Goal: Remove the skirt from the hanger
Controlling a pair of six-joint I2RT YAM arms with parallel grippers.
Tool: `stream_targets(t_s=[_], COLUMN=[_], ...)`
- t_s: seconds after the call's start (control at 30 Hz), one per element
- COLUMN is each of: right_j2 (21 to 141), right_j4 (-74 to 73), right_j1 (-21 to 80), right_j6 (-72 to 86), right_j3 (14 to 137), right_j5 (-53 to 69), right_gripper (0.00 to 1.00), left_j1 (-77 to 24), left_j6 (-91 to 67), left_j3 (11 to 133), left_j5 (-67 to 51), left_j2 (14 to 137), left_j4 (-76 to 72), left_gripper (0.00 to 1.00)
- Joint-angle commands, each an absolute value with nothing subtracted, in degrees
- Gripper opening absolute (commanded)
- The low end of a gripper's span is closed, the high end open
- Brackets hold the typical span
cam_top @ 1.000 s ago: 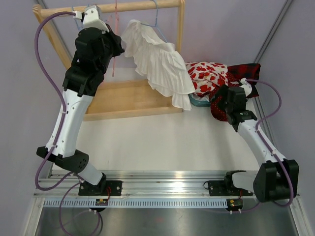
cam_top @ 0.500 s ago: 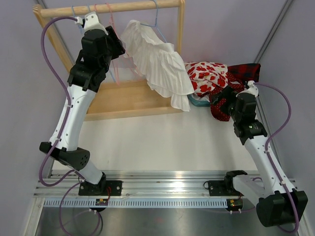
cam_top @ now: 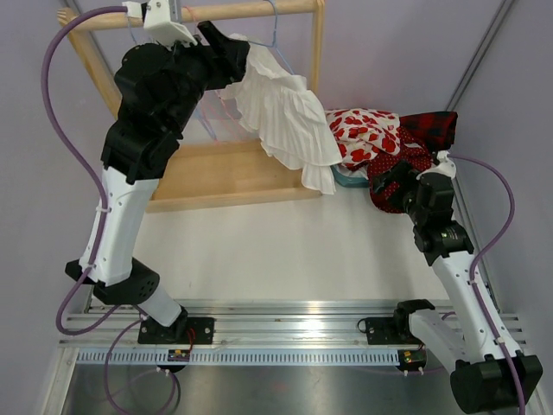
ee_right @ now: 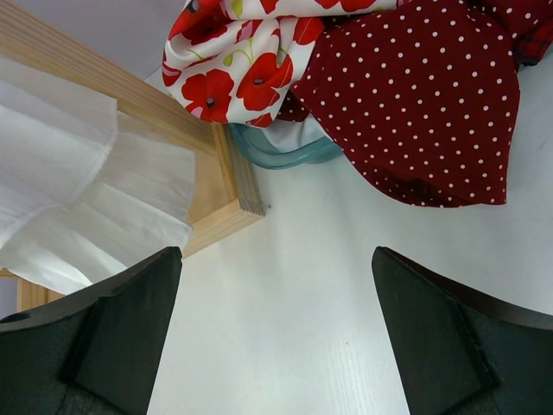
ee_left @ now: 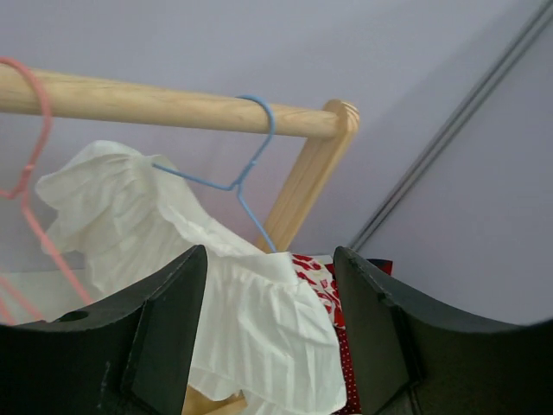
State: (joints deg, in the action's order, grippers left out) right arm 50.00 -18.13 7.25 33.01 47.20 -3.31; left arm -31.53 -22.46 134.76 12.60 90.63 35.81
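Note:
The white pleated skirt (cam_top: 285, 108) hangs on a thin blue hanger (cam_top: 278, 45), whose hook sits over the wooden rail (cam_top: 259, 9). My left gripper (cam_top: 233, 50) is raised to the skirt's upper left corner. In the left wrist view this gripper (ee_left: 270, 255) is open. The skirt (ee_left: 130, 216) and the blue hanger (ee_left: 251, 164) lie beyond its dark fingers (ee_left: 164, 328), not pinched. My right gripper (cam_top: 387, 183) hovers low near the red clothes. It stands open (ee_right: 276, 251) over bare table with nothing in it.
The wooden rack's base (cam_top: 225, 177) lies under the skirt, and its corner (ee_right: 238, 194) is near my right gripper. A pink hanger (ee_left: 34, 173) hangs left on the rail. A poppy-print cloth (cam_top: 363, 130) and a red dotted cloth (ee_right: 423, 95) pile over a teal tub (ee_right: 276, 147).
My left gripper has gone from shut to open while the arm rose and swung right to the skirt's top. The right arm has drawn back slightly, still open.

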Motion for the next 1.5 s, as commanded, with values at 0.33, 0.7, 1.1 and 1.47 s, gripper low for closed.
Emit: stream_targets(t_s=[0.33, 0.7, 1.1, 1.47], right_j2=[41.9, 41.7, 43.5, 48.2], right_j4=[-24.3, -25.9, -24.5, -14.8], right_j1=[7.6, 7.6, 7.6, 20.1], right_j6=[30.8, 30.1, 29.4, 25.9], right_j3=[48.3, 50.5, 50.3, 61.4], right_j5=[-0.3, 2.5, 2.9, 11.4], right_gripper=[0.99, 0.99, 0.99, 0.99], left_j1=[-33.7, -33.7, -33.8, -34.3], left_j6=[-20.8, -22.9, -23.6, -22.2], left_j3=[134.4, 136.1, 136.3, 130.3], left_j5=[9.7, 11.1, 14.1, 14.4], left_j2=[106.5, 114.0, 114.5, 99.2], left_j4=[22.1, 15.0, 13.4, 16.1], left_gripper=[0.62, 0.59, 0.00, 0.00])
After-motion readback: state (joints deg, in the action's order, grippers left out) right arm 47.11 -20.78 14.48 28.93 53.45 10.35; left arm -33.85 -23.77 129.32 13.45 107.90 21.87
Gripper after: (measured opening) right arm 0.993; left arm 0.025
